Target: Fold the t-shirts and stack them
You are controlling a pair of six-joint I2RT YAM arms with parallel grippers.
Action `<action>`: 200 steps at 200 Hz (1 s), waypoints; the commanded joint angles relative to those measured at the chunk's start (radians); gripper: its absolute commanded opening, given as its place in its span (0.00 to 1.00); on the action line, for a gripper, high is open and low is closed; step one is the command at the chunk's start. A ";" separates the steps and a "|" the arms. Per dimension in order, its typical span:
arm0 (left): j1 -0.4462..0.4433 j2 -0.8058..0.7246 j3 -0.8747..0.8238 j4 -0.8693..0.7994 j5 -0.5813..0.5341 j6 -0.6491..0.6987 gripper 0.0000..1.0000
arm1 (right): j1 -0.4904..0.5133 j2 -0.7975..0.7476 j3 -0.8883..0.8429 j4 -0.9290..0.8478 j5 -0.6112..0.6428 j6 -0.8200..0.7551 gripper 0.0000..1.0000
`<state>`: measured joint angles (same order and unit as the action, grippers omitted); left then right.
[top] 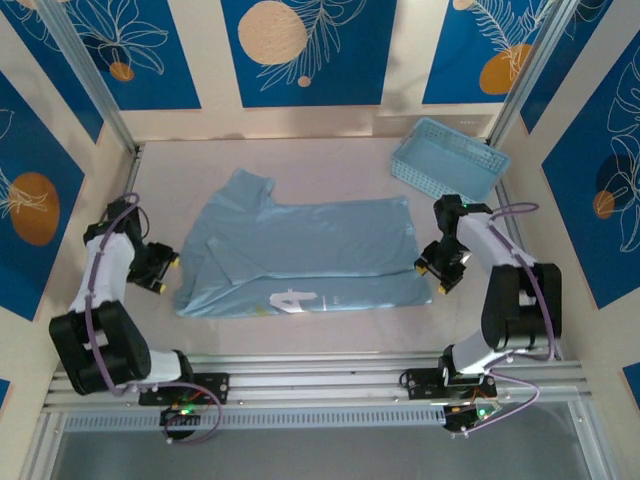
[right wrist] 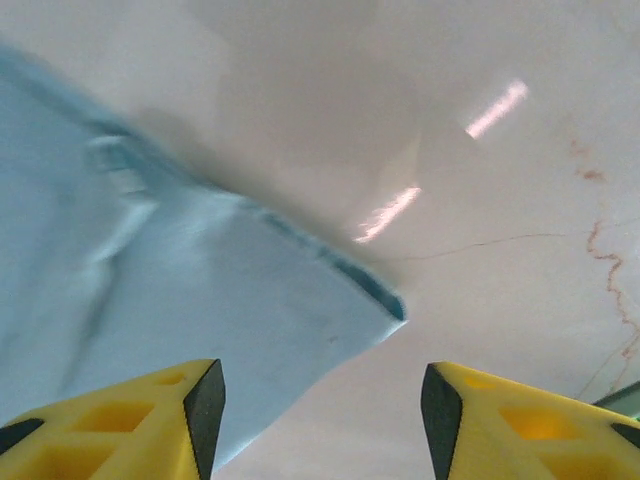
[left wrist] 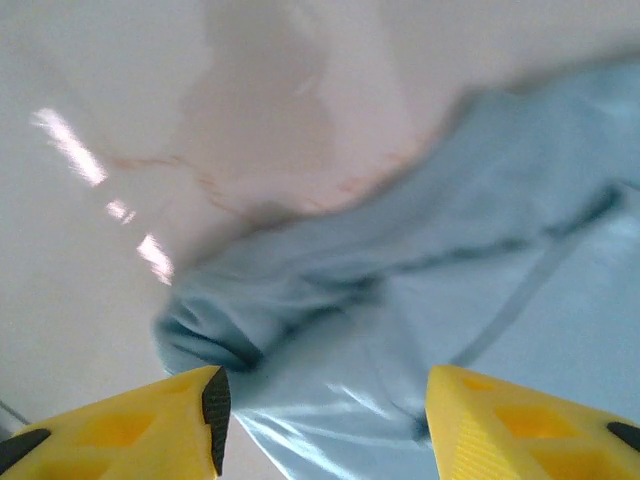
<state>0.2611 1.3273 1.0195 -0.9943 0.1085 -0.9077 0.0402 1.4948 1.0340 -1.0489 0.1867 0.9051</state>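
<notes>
Left gripper (left wrist: 325,410) and right gripper (right wrist: 318,410) gaped empty over glossy white table (right wrist: 480,250), t-shirt (top: 300,250) spread between them, blue floral walls (top: 300,50) around.

The pale table (top: 320,165) carries a light blue t-shirt (top: 300,250) spread between the left gripper (top: 168,270) and right gripper (top: 432,270), with a basket (top: 448,158) beyond the right one.
</notes>
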 commanded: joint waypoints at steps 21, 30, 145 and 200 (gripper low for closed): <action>-0.301 -0.083 -0.139 0.166 0.176 -0.330 0.61 | 0.098 -0.062 0.049 0.168 -0.199 -0.110 0.58; -0.359 -0.078 -0.189 0.246 0.194 -0.436 0.61 | 0.116 -0.051 0.046 0.208 -0.246 -0.124 0.58; -0.495 0.186 -0.133 0.316 0.057 -0.505 0.42 | 0.138 -0.011 -0.011 0.301 -0.371 -0.132 0.55; -0.496 0.268 -0.038 0.337 0.038 -0.440 0.01 | 0.129 -0.006 -0.017 0.301 -0.376 -0.132 0.52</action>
<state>-0.2279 1.5642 0.9333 -0.6529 0.1699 -1.3682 0.1764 1.5036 1.0245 -0.7467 -0.1596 0.7887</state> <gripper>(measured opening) 0.075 0.521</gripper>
